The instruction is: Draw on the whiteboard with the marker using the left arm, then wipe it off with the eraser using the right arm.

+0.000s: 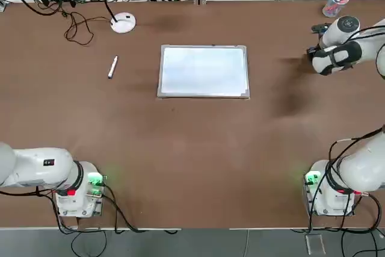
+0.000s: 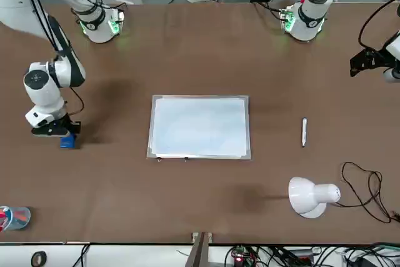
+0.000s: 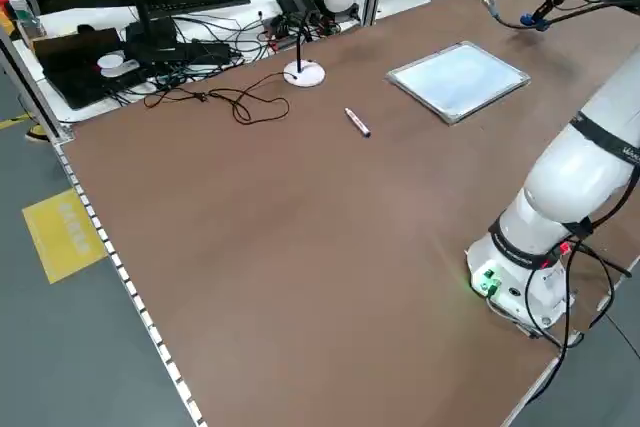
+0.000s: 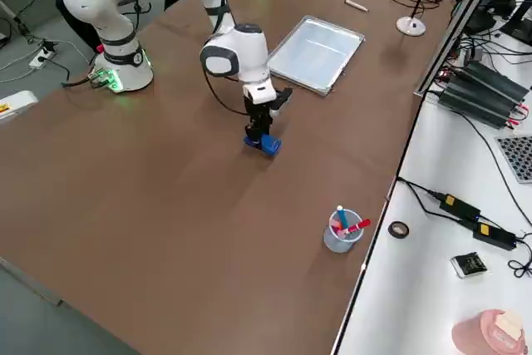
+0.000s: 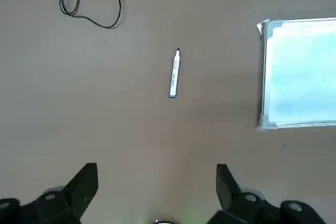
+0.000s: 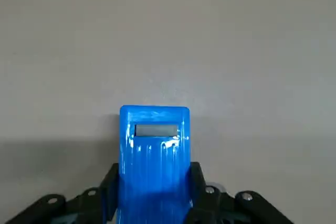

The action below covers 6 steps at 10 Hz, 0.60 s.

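The whiteboard (image 1: 203, 70) lies flat mid-table and its surface looks blank. To its left lies the marker (image 1: 112, 67), alone on the brown table and untouched. My left gripper (image 5: 156, 187) hangs open high above the table on the near side of the marker (image 5: 174, 73), holding nothing. At the far right of the table my right gripper (image 4: 259, 126) points down at a slant, shut on the blue eraser (image 4: 263, 142), which is down at the tabletop. The right wrist view shows the eraser (image 6: 155, 156) between the two black fingers. From overhead the right wrist (image 1: 337, 49) hides it.
A white lamp base (image 1: 123, 23) with a looping black cable (image 1: 78, 28) stands behind the marker. A clear cup (image 4: 341, 230) with red and blue items stands near the far right edge. Both arm bases (image 1: 78, 194) (image 1: 328, 191) sit at the near edge.
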{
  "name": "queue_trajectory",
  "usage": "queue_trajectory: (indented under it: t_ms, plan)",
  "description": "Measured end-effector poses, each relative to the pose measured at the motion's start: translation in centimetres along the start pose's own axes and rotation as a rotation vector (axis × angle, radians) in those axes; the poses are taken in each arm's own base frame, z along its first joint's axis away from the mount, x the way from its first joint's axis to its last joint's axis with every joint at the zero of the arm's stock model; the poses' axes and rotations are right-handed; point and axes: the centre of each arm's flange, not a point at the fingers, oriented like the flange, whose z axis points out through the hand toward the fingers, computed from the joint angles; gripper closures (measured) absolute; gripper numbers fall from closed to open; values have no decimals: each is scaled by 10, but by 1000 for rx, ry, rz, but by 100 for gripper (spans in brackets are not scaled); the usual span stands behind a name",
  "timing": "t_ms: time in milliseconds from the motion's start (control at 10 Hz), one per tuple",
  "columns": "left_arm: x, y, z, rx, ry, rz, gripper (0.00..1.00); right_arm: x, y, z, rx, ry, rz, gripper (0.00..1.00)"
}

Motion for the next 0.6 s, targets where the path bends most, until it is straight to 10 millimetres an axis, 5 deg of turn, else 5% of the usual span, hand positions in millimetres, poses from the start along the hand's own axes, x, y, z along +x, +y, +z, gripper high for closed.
queue_trajectory:
  t_ms: [400, 600]
  plan:
    - [0, 0, 0, 0, 0, 0, 0, -2, -3, 6, 2, 1, 21, 44]
    - [0, 0, 0, 0, 0, 0, 0, -1, -5, 5, 5, 2, 46, 31]
